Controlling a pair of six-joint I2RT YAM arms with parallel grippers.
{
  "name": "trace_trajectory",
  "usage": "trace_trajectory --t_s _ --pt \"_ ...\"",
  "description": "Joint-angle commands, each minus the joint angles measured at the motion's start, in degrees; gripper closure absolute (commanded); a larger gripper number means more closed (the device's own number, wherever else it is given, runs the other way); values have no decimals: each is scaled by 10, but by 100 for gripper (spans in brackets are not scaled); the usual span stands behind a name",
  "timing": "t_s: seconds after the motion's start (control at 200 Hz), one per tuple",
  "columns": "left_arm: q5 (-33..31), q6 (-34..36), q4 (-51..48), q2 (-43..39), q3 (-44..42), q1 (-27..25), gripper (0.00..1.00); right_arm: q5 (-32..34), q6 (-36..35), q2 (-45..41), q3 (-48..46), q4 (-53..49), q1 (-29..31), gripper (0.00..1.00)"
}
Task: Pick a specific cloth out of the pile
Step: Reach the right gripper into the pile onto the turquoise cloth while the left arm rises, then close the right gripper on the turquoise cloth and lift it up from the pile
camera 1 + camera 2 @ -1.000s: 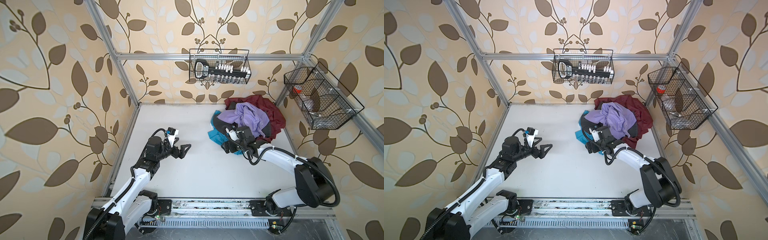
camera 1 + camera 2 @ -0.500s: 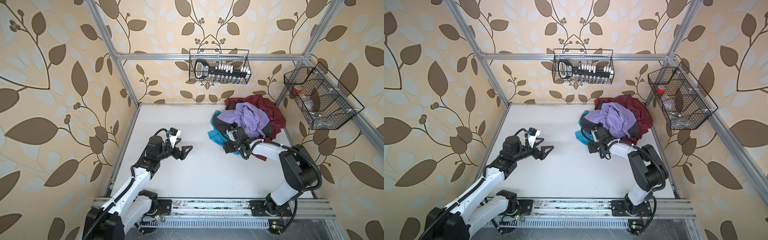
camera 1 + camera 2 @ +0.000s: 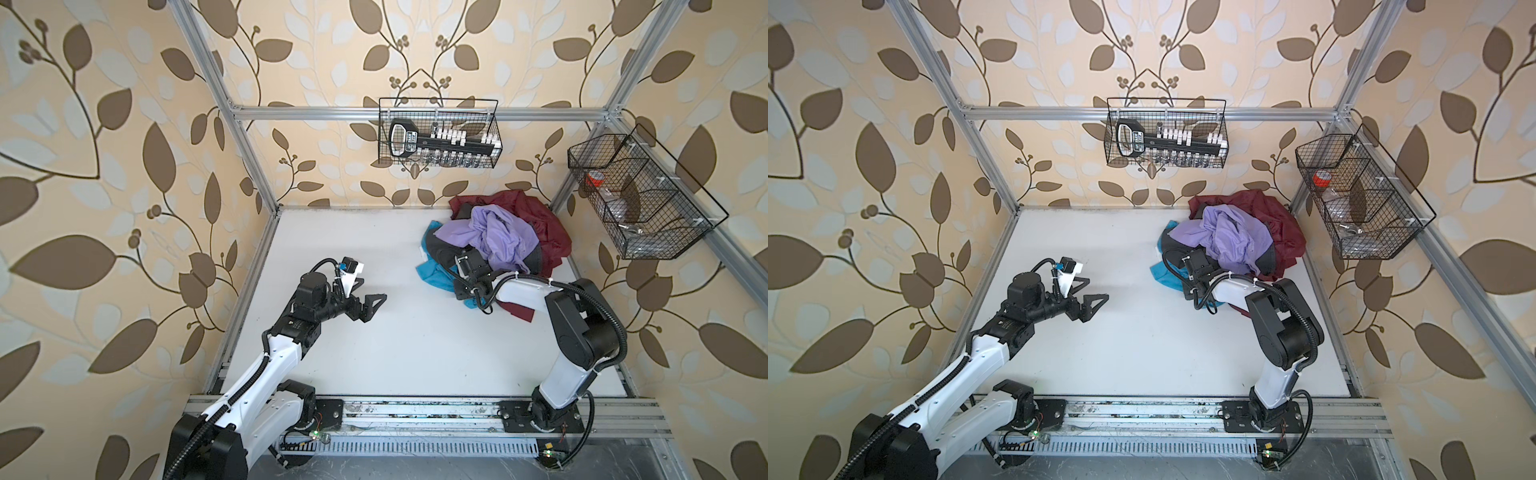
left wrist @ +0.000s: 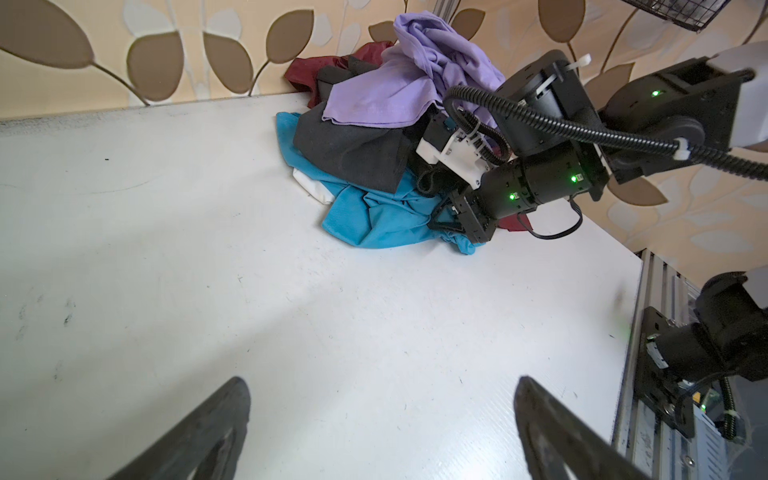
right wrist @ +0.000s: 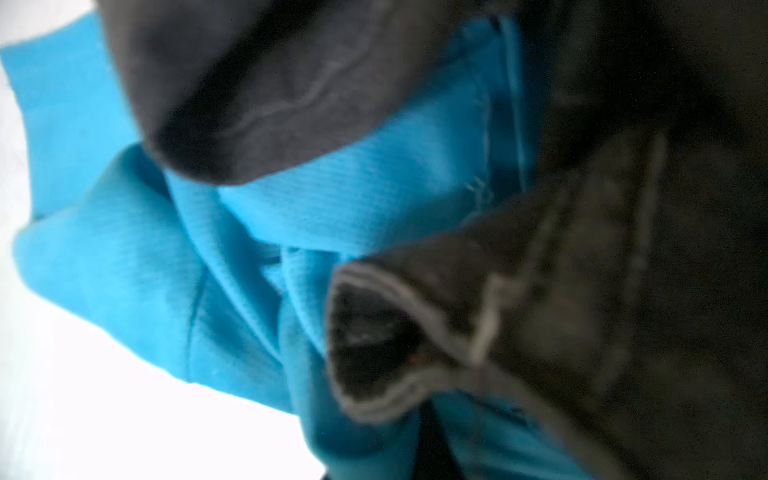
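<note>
The pile (image 3: pixel 498 237) (image 3: pixel 1233 237) (image 4: pixel 395 83) lies at the table's back right, with lavender on top, maroon behind and dark grey below. The cloth (image 3: pixel 432 276) (image 3: pixel 1165 274) (image 4: pixel 374 224) (image 5: pixel 332 208) is turquoise and spills from under the pile's front left edge. My right gripper (image 3: pixel 453 286) (image 3: pixel 1187 286) (image 4: pixel 442 220) is pushed low into that edge and is shut on a fold of the cloth. Fabric hides most of its fingers in the right wrist view. My left gripper (image 3: pixel 368 291) (image 3: pixel 1094 291) (image 4: pixel 380 386) hovers open over bare table left of centre, holding nothing.
A dark grey garment (image 4: pixel 353 149) (image 5: pixel 270 83) overlaps the cloth right above the grip. A white scrap (image 4: pixel 311 189) peeks out beside it. Wire baskets hang on the back wall (image 3: pixel 438 137) and the right wall (image 3: pixel 640 195). The white table (image 3: pixel 395 340) stretches between the arms.
My right gripper has pushed left and down into the pile's front edge and shut on the turquoise fold. Its elbow has swung left and toward the back wall. The left arm has barely moved.
</note>
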Motion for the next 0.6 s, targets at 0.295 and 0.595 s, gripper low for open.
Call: trace_trajectory --t_s 0.295,0.595 --pt "-3 15 3 -23 22 -14 1 58 -11 -134 32 -67 2 100" --pt "-17 19 -3 -31 19 -19 1 126 -45 -215 81 -91 3 100"
